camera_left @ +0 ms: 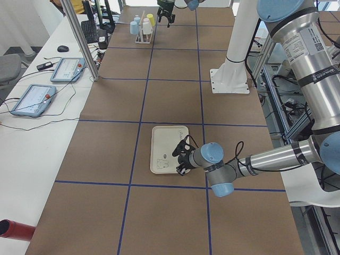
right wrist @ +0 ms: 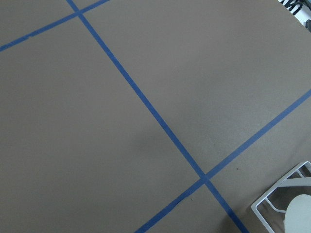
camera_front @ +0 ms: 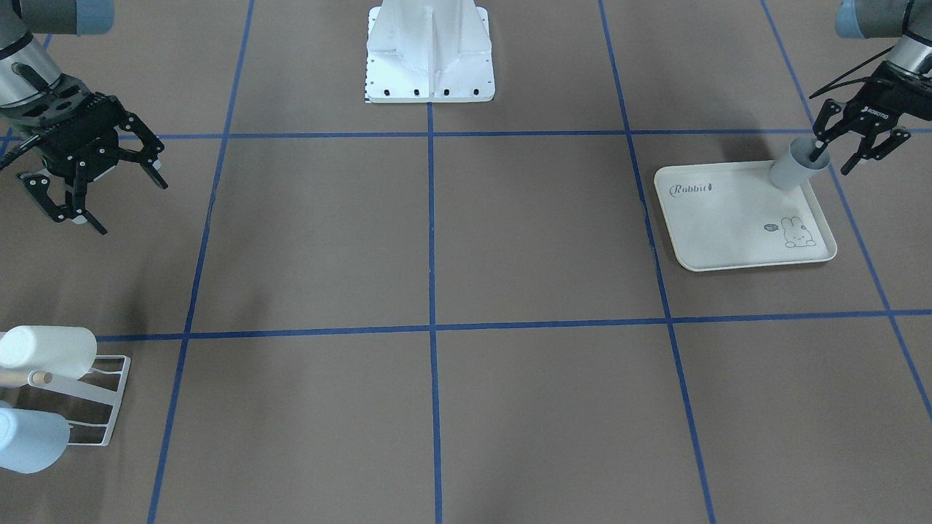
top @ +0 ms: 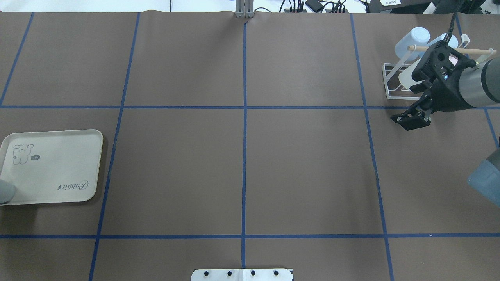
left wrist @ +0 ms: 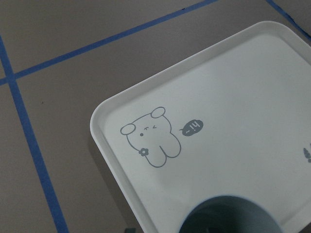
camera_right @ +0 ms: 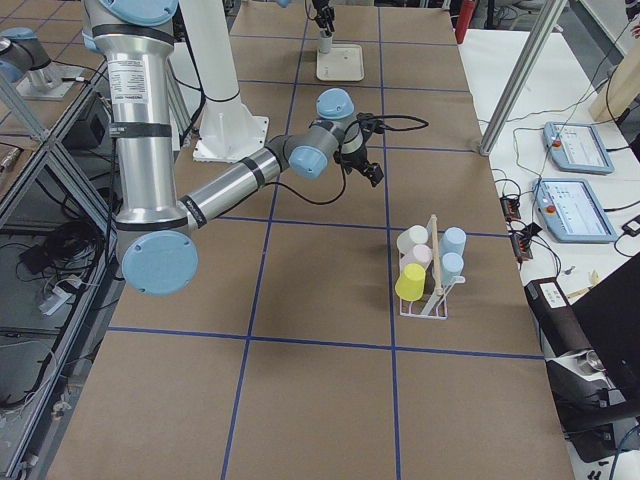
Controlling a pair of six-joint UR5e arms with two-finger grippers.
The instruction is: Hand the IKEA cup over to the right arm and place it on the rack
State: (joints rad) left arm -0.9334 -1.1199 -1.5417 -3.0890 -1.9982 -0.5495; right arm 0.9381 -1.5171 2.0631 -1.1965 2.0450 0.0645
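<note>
The IKEA cup [camera_front: 795,169], grey and upright, stands on the far corner of the cream rabbit tray [camera_front: 735,225]. My left gripper [camera_front: 834,161] hangs over it, open, with one finger inside the cup's mouth and the other outside its rim. In the left wrist view the cup's rim [left wrist: 228,216] fills the bottom edge. My right gripper [camera_front: 129,206] is open and holds nothing; it hovers above the table near the white wire rack [top: 390,80]. The rack [camera_front: 98,397] has cups on it.
A white cup [camera_front: 47,351] and a light-blue cup [camera_front: 29,440] lie on the rack. The white robot base plate [camera_front: 429,73] sits at the middle of one table edge. Blue tape lines cross the brown table [camera_front: 437,240]. Tablets and cables lie on a side bench [camera_left: 37,98].
</note>
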